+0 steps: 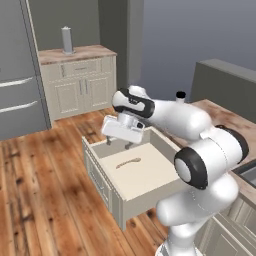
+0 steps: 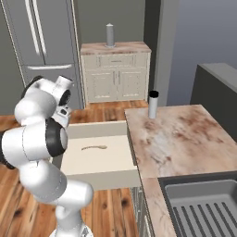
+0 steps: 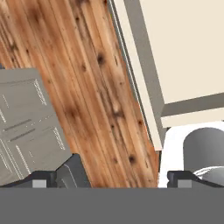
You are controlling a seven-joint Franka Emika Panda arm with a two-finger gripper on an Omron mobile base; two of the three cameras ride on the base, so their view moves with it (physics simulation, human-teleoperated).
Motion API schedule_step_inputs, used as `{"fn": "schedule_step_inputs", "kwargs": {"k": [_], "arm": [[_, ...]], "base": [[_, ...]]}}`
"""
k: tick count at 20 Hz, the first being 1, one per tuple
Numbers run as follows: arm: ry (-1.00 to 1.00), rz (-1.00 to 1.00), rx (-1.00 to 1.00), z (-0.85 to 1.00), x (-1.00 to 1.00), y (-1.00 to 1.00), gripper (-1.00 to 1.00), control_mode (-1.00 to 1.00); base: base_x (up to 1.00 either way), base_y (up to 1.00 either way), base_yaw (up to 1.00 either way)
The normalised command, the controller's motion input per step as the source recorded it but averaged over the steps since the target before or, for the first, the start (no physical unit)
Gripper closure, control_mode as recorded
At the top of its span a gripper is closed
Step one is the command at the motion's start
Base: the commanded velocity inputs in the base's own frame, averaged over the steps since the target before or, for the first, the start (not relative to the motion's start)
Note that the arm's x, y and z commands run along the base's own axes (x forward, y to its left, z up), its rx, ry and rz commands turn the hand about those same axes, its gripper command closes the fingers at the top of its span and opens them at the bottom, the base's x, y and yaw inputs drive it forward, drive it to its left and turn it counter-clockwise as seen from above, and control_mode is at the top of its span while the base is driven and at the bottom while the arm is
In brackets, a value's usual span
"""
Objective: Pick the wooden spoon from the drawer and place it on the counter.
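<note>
The drawer (image 1: 100,177) stands pulled out from under the counter (image 1: 225,120), its pale inside showing. The wooden spoon (image 1: 128,162) lies flat near the middle of the drawer floor, also seen in the right base view as the spoon (image 2: 94,147) in the drawer (image 2: 102,178) beside the counter (image 2: 180,134). My gripper (image 1: 118,143) hangs open above the drawer's front edge, with nothing between its fingers. In the hand view the gripper (image 3: 111,179) looks past the drawer's rim (image 3: 148,87) at the wooden floor.
A grey cylinder with a black cap (image 2: 153,104) stands on the counter's far corner. A sink (image 2: 203,203) is set into the near counter. Across the wooden floor stand a far cabinet (image 1: 80,82) with an all-grey cylinder (image 1: 66,40) and a fridge (image 1: 17,75).
</note>
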Motion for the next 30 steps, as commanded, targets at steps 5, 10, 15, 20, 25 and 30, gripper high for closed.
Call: {"fn": "schedule_step_inputs", "kwargs": {"k": [5, 10, 15, 20, 25, 30], "arm": [[0.25, -0.09, 0.11, 0.00, -0.02, -0.62, -1.00, -1.00], [0.13, -0.26, 0.00, -0.12, 0.00, -0.31, -1.00, -1.00], [0.11, -0.43, -0.08, -0.61, 0.05, -0.02, -1.00, -1.00], [0.07, -0.53, -0.17, -0.70, 0.16, -0.03, -1.00, -1.00], [0.00, -0.44, -0.22, -0.45, 0.16, -0.17, -1.00, -1.00], [0.00, -0.21, -0.25, -0.30, 0.15, -0.40, -1.00, -1.00]], "base": [[0.00, 0.00, 0.00], [0.00, 0.00, 0.00], [0.00, 0.00, 0.00], [0.00, 0.00, 0.00], [0.00, 0.00, 0.00], [0.00, 0.00, 0.00]]}}
